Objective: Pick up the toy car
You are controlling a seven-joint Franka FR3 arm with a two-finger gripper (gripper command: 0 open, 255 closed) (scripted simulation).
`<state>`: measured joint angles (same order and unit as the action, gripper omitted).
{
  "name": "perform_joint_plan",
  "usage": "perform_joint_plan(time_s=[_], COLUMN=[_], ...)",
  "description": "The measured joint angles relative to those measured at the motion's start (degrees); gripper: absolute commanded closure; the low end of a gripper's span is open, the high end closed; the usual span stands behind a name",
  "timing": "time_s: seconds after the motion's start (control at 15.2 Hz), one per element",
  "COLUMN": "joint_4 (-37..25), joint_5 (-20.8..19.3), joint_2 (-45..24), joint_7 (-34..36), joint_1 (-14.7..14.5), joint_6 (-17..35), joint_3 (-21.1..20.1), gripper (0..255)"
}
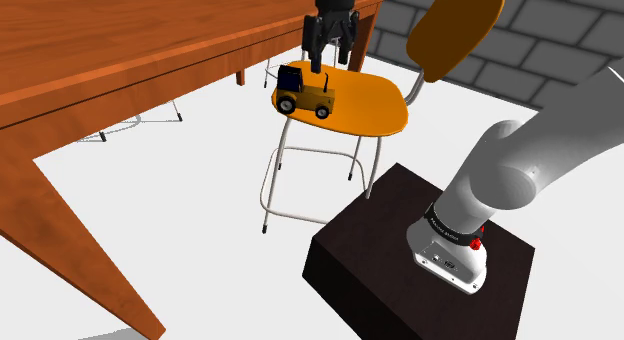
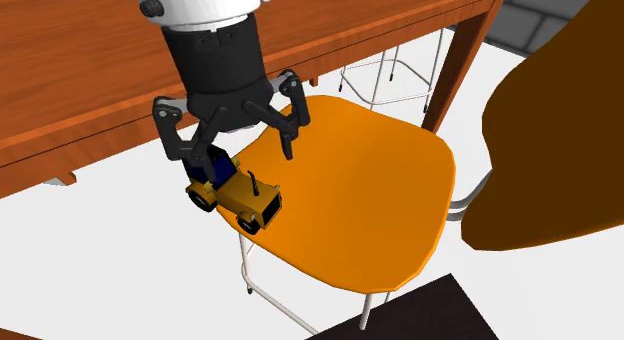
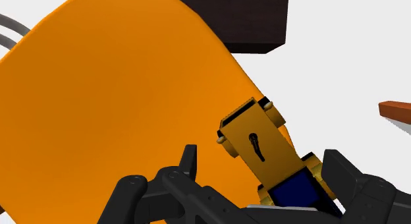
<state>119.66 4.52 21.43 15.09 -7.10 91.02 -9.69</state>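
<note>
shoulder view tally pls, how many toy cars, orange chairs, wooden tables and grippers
toy car: 1
orange chair: 1
wooden table: 1
gripper: 1
total: 4

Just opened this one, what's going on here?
The arm's black gripper hangs open just above a yellow toy car with a blue cab. The car sits near the edge of an orange chair seat beside a wooden table. It is not yet grasped.

The yellow, blue-cabbed toy car stands upright on the orange seat.
</note>
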Motion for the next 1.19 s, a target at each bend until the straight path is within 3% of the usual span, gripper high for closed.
perform_joint_plan(time_s=[0.46, 0.53, 1.19], joint_4=[4.5, 4.8, 5.1], joint_5=[0.2, 0.2, 0.3], joint_2=[-0.5, -0.4, -0.3], joint_7=[0.1, 0.1, 0.1], joint_1=[-0.1, -0.2, -0.2], joint_6=[4.9, 5.1, 5.4], joint_3=[-0.4, -0.4, -0.4], gripper=[0, 255, 255])
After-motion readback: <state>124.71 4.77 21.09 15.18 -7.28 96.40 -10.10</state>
